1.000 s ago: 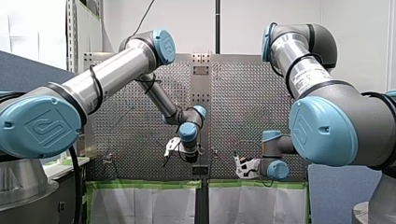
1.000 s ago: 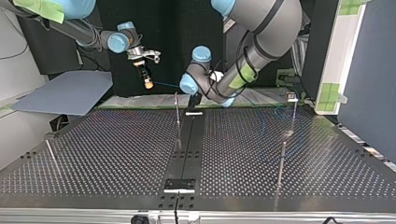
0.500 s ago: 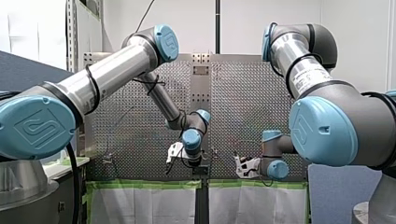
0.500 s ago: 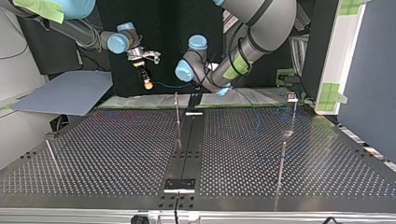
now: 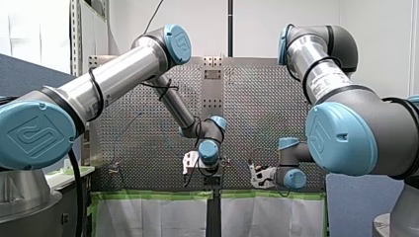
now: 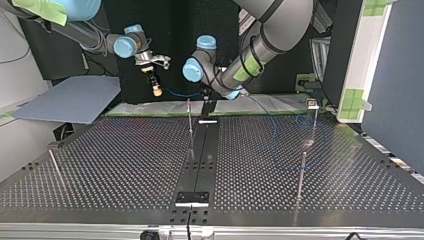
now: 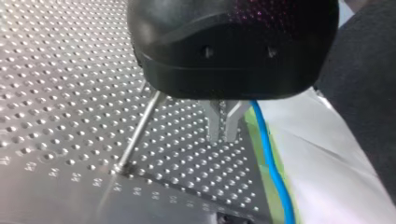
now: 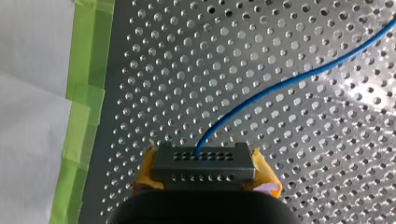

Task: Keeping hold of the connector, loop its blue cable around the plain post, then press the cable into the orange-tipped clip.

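blue cable [image 8: 280, 84] loose | right gripper [image 8: 205, 169] squeezes connector [image 8: 204, 161] | left gripper [image 7: 223, 123] slightly open on nothing | unguided cable might slip past post [image 7: 138, 132]

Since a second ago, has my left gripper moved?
Yes. In the front view my left gripper has shifted toward the view's right and lower, closer to the table's centre strip.

My left arm [image 5: 123, 69] reaches to the middle of the perforated surface [image 5: 257, 108], its jaws low near the green tape [image 5: 153, 195]. My right arm [image 5: 341, 133] has its jaws nearby, apart from them, above white sheets [image 5: 148, 217].
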Controlling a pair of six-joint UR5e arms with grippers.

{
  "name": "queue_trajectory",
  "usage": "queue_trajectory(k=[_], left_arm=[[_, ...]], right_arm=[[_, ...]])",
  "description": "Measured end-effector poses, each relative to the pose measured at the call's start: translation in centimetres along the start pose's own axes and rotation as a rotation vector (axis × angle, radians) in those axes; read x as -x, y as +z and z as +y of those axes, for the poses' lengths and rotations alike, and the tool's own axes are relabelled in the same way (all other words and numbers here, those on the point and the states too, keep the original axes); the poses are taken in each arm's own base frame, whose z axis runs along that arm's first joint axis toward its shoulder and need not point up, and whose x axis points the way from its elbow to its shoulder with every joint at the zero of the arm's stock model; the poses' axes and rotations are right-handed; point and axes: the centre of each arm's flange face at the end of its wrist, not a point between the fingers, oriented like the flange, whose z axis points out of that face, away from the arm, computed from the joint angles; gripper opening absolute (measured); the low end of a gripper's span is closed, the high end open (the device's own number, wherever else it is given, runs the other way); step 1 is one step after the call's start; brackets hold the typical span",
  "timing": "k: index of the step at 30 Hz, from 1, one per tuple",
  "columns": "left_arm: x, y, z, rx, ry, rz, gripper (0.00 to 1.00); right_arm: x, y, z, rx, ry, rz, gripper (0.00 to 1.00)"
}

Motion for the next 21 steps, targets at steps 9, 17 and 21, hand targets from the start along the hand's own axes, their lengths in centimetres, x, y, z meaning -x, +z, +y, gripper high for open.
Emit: queue_trajectory(k=[9,17,21], left_arm=[[-0.30,0.12,-0.35,-0.008,-0.046,-0.057,0.00],[-0.80,0.49,0.06,-0.013,-0.090,-0.102,0.00],[-0.51,0.79,-0.06,-0.013,-0.109,-0.136,0.00]], right_arm=[[0.22,-0.11,0.74,0.024,0.010,-0.013,0.00],[0.25,-0.13,0.80,0.024,0.007,-0.014,0.00],[0.23,-0.12,0.79,0.023,0.005,-0.013,0.00]])
